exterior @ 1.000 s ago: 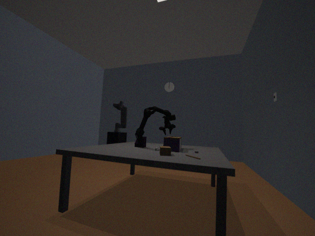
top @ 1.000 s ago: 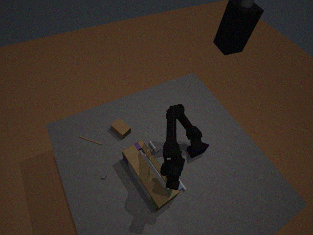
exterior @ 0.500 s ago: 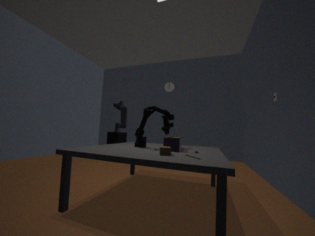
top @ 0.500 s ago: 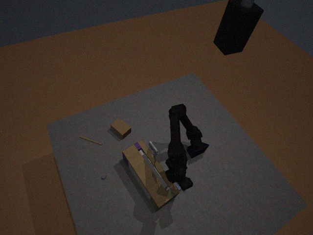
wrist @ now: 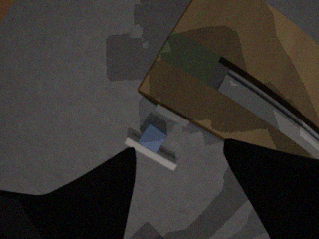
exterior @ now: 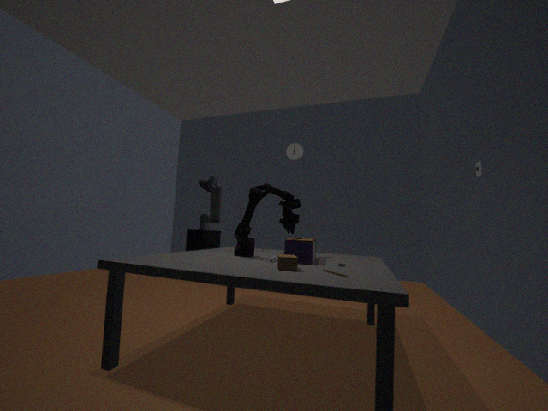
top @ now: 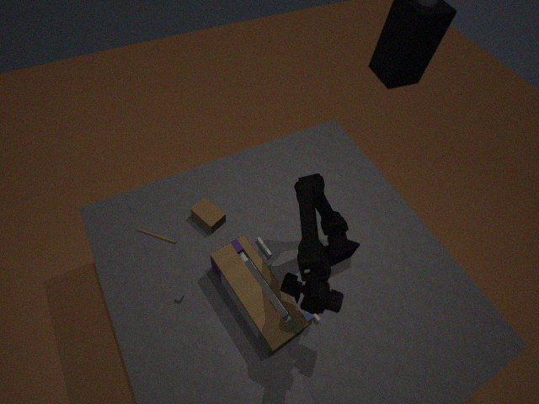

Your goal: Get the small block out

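Shows, nearest on the grey table (top: 392, 304) (exterior: 176, 265) (wrist: 60, 124), a thin tan wooden stick (top: 156, 236) (exterior: 335, 273) lying to the right. Has a tan rectangular wooden block (top: 208, 214) (exterior: 288, 262) left of that, and a tiny dark grey piece (top: 178, 299) (exterior: 342, 265) farther back on the right. Beyond the tan block, shows the slotted, tan-topped box (top: 243, 291) (exterior: 299, 251), (wrist: 199, 105) upright, with purple at the near end and green at the far end.

Left of the box's far end, outside it, shows the small blue block (top: 308, 316) (wrist: 153, 138) low down, right beside a slim white bar (wrist: 151, 155) and between bar and box. Above this area, dangles the black parallel-jaw gripper (top: 312, 300) (exterior: 290, 232) (wrist: 181, 150) from the black jointed arm (top: 309, 217) (exterior: 250, 212). Has the jaws standing well apart, short of full width, with hold of nothing. Leaves the blue block below the fingertips, apart from them.

Farther off on the left, shows a grey robot arm (exterior: 215, 203) on a black pedestal (exterior: 203, 240). On the far wall, shows a round white clock (exterior: 294, 151).
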`<state>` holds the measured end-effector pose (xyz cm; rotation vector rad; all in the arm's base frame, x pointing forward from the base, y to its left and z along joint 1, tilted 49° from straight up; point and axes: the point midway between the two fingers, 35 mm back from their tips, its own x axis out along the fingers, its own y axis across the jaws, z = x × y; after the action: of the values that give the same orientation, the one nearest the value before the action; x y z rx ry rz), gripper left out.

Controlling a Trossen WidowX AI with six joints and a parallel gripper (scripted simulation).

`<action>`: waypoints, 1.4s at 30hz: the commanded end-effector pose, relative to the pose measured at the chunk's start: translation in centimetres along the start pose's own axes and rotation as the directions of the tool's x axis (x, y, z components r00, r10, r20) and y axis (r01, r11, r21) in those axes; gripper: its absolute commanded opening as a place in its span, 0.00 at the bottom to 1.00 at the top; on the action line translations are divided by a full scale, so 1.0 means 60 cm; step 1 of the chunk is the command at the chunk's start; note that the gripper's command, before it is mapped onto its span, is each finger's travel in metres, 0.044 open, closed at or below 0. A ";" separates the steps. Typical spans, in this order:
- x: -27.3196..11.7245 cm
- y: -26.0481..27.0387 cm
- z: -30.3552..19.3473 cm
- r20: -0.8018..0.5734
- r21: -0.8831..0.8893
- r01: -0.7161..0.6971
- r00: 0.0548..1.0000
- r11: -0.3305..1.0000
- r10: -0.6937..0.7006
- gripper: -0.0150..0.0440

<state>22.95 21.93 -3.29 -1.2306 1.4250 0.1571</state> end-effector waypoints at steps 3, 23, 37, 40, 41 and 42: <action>0.001 0.030 -0.003 0.036 -0.856 0.096 0.991 0.508 -0.125 0.74; -0.005 0.050 -0.006 0.087 -0.894 -0.022 0.971 -0.448 -0.221 0.74; -0.008 0.059 -0.007 0.113 -0.527 -0.166 0.958 -0.834 -0.262 0.74; -0.008 0.059 -0.007 0.113 -0.527 -0.166 0.958 -0.834 -0.262 0.74; -0.008 0.059 -0.007 0.113 -0.527 -0.166 0.958 -0.834 -0.262 0.74; -0.008 0.059 -0.007 0.113 -0.527 -0.166 0.958 -0.834 -0.262 0.74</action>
<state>20.64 23.28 -4.02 -2.9993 0.8429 1.7185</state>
